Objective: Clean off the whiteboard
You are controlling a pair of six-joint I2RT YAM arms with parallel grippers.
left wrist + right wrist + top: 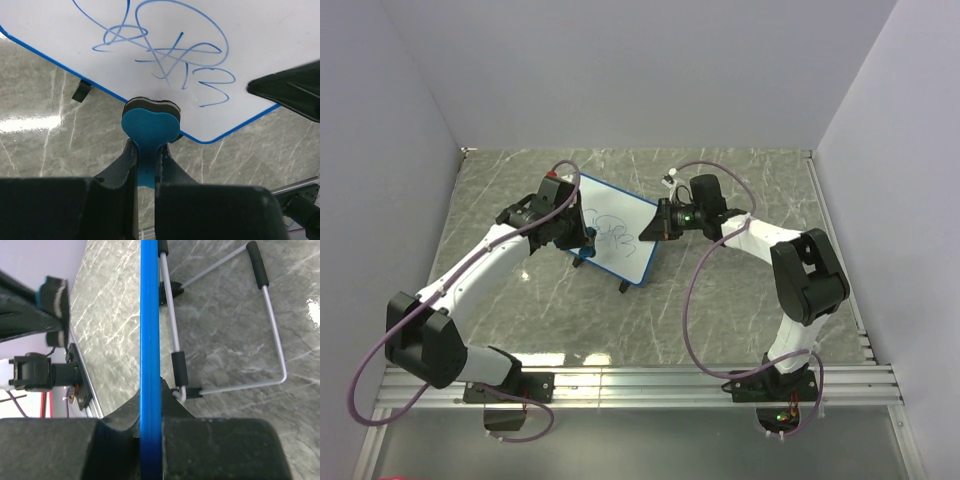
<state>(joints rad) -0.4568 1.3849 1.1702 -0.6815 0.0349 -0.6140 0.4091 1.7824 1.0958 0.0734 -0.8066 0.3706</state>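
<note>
The whiteboard (pixel 620 225) stands tilted on the marble table, white with a thin blue rim and blue scribbles (pixel 170 55) on its face. My left gripper (pixel 147 150) is shut on a blue eraser (pixel 151 125), whose dark felt pad is held clear of the board's lower edge just below the scribbles. In the top view, the left gripper (pixel 582 238) is at the board's left side. My right gripper (pixel 650 228) is shut on the board's right edge; its wrist view shows the blue rim (pixel 150 315) edge-on between the jaws (pixel 150 405). The eraser also shows in the right wrist view (pixel 52 297).
The board's wire stand (pixel 270 315) with black sleeves rests on the table behind the board. A black foot (pixel 81 91) sits under the board's edge. An aluminium rail (pixel 640 380) runs along the near edge. Grey walls enclose the table on three sides.
</note>
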